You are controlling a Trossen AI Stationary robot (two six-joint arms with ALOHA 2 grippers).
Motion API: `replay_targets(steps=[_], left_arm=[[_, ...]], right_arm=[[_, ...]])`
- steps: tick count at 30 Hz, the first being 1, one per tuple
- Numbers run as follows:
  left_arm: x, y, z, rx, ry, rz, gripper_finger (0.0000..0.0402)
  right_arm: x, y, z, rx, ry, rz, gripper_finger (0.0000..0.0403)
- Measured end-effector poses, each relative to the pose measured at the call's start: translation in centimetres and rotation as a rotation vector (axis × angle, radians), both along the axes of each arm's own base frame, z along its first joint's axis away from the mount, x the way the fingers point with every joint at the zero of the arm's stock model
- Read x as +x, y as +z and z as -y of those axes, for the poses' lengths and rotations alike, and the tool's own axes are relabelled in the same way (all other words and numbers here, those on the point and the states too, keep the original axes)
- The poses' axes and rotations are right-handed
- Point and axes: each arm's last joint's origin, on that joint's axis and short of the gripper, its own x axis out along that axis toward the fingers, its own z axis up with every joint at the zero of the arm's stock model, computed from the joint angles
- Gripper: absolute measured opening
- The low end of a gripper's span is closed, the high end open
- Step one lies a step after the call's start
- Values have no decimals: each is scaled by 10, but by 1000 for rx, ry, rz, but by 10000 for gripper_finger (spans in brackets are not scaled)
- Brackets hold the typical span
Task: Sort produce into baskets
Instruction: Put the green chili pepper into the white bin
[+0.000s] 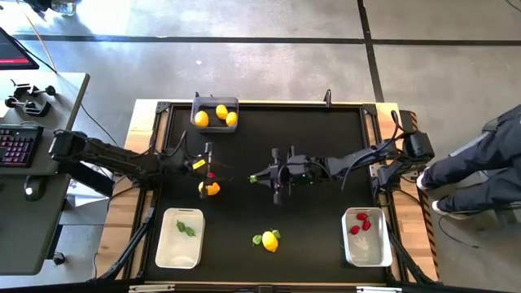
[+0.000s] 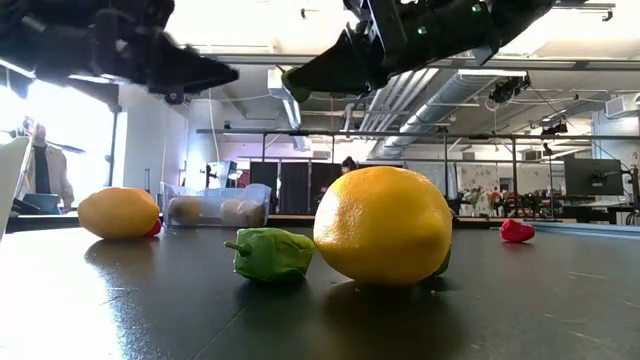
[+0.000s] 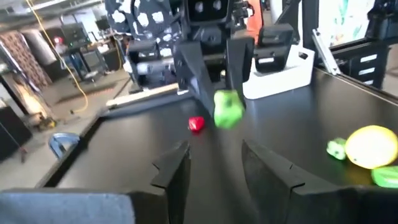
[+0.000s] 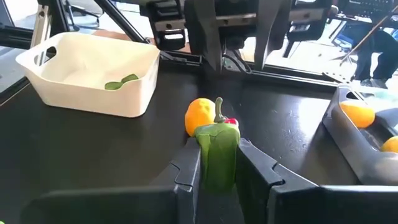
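My right gripper [image 1: 262,177] hangs over the table's middle, shut on a green toy pepper [image 4: 217,143]. Facing it from the left, my left gripper [image 3: 214,165] is open with nothing between its fingers. An orange fruit [image 1: 212,189] with a red piece [image 4: 231,122] beside it rests on the table under the left gripper. A yellow lemon [image 1: 269,240] with green pieces [image 2: 270,253] lies near the front edge. The dark grey basket [image 1: 215,104] holds three yellow fruits. The left white basket [image 1: 179,248] holds a green piece, and the right white basket [image 1: 366,252] holds red pieces. My right gripper pinches the pepper's body [image 4: 210,167] between its two fingers, with the stem [image 4: 219,107] sticking out beyond the fingertips. The fingers come nearly level from the table's right. The pepper [image 3: 227,109] is lifted clear of the table.
A single red piece [image 3: 196,124] lies on the black mat below the left gripper. A raised frame [image 1: 260,104] borders the mat. A person's legs [image 1: 472,171] show past the right edge. A desk with a keyboard [image 1: 20,146] stands to the left.
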Motion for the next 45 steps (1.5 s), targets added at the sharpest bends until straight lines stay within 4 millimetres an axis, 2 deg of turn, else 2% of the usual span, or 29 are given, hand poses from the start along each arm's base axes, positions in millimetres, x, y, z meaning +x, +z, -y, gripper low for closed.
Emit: replay_targets(steps=[9,15,28,37,41,45], left_arm=[[38,10,5,80,-15,-34,132],[52,11,8,121,-83,-48,125],[63,6,19,185,-142,-16,76],[64,7,18,187,-143,-2,5],[63,7,19,185,-166,1,2],[58,13,19,183,-172,-4,1]], right_arm=[[0,0,-2,-10,40,0,57],[0,0,-6,-25,58,1,57],[0,1,-6,-23,58,11,57],[0,1,-6,-22,61,12,58],[0,1,-6,-22,64,10,75],[0,1,-6,-27,42,10,117]])
